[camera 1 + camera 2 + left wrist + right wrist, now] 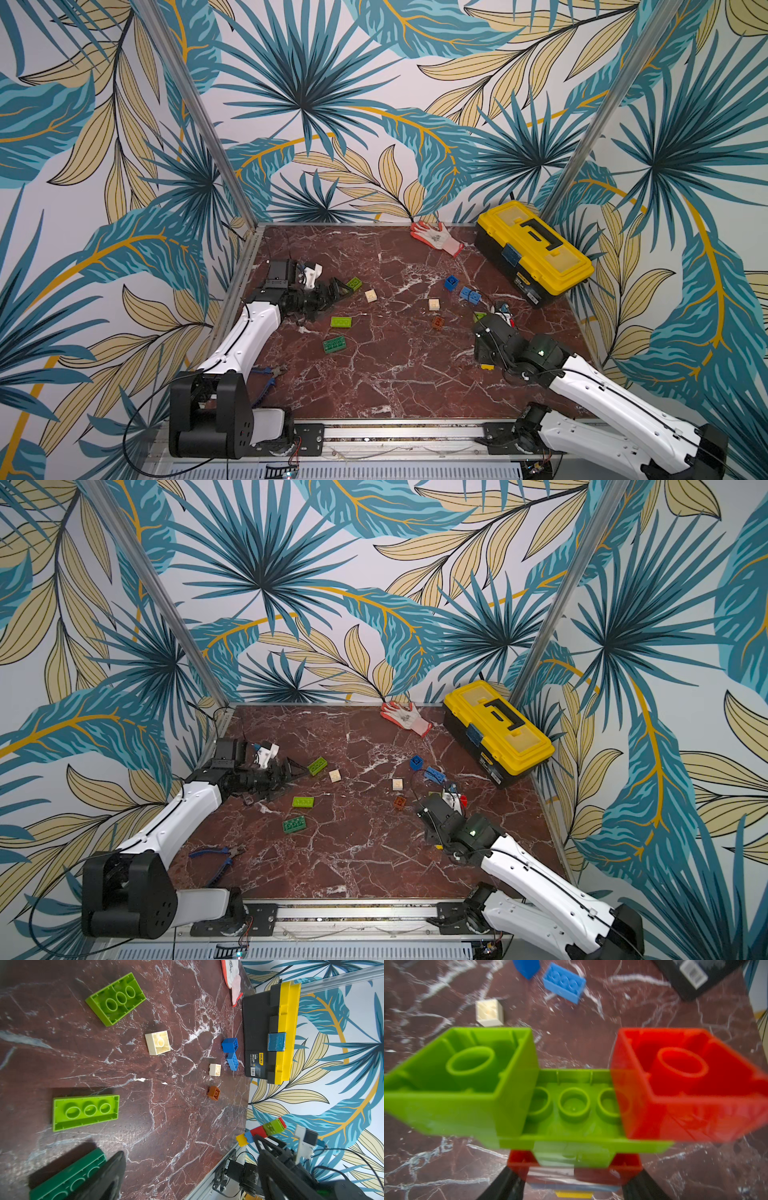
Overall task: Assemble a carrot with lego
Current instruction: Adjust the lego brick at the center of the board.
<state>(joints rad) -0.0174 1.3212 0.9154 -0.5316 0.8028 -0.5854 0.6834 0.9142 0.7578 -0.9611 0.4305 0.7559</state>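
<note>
Red-marble tabletop point(395, 374), leaf-print walls.
- Dark-green brick point(335, 344), 8 o'clock: loose spare.
- Right gripper point(573, 1186), 3 o'clock: clamped on the lego stack point(571, 1118) at its red layer, probably to keep the outer end free for more bricks. Stack: yellow, blue, red, lime oblong, then lime and red squares side by side, hollows outward.
- Left gripper point(332, 297), 9 o'clock: jaws wide, empty, just beside a lime brick point(354, 284).
</note>
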